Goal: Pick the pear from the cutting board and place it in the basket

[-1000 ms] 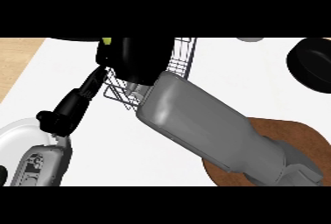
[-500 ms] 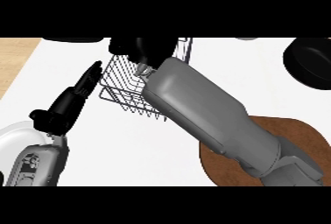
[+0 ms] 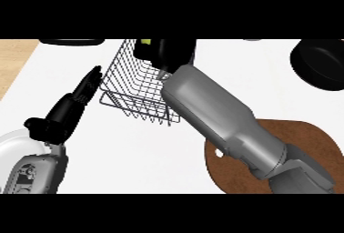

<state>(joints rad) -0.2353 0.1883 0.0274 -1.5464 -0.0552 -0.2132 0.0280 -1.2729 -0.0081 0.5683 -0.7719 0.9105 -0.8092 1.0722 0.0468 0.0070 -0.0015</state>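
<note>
The right hand (image 3: 173,51) is at 12 o'clock in the view, its black fingers curled round the pear (image 3: 142,43). Only a yellow-green sliver of the pear shows at the hand's 9 o'clock edge. Hand and pear are over the far end of the wire basket (image 3: 131,91), whose near rim lies toward 7 o'clock from them. Whether the pear touches the wire cannot be told.

The grey right forearm (image 3: 215,113) runs from the hand toward 5 o'clock. It crosses the basket's right side, hiding that part of the wire, and also covers much of the brown board (image 3: 312,141). The board lies at 4 o'clock, well apart from the basket, with a small hole (image 3: 218,154) near its left edge.

At 9 o'clock the left hand (image 3: 70,107) rests just beside the basket, holding nothing. Its straight fingers (image 3: 88,82) point toward 1 o'clock, and their tips are close to the basket's left wall. Its pale wrist casing (image 3: 30,164) at 8 o'clock carries small dark marks too fine to read.

A round black vessel (image 3: 321,61) sits at 2 o'clock on the white counter (image 3: 134,154). A flat dark thing (image 3: 73,41) is cut off at 11 o'clock, and a wood strip (image 3: 13,59) edges the counter at 10 o'clock.
</note>
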